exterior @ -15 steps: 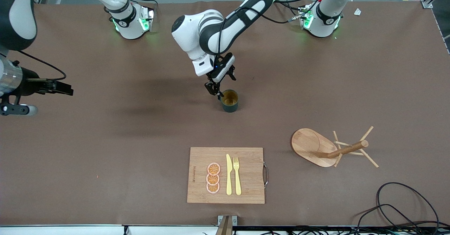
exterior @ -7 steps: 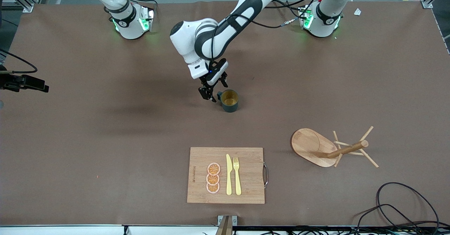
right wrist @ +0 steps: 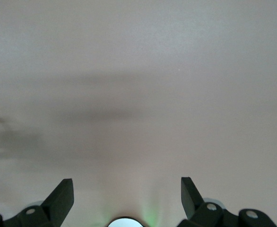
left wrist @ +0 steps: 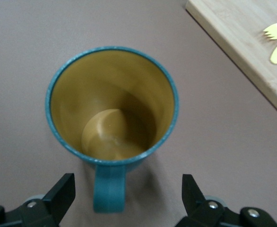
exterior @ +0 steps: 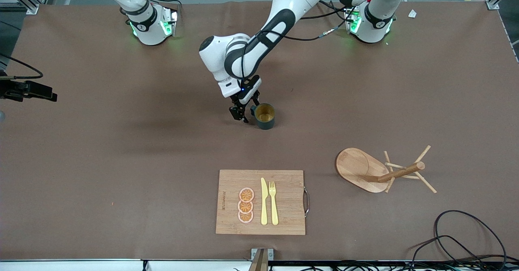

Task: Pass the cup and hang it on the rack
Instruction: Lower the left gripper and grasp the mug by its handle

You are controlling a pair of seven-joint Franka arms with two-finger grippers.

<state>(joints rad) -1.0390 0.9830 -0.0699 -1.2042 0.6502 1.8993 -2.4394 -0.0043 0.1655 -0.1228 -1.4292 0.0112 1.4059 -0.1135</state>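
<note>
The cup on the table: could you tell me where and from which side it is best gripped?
Probably the loop handle: it sticks out from the upright cup toward the open left tool, so come from above on that side, one finger each side of it.

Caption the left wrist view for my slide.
Open left tool straddling the handle of the upright teal cup on the table.

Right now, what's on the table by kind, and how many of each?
Cup: 1
Rack: 1
Cutting board: 1
Knife: 1
Fork: 1
Orange slices: 3
Total: 8
</note>
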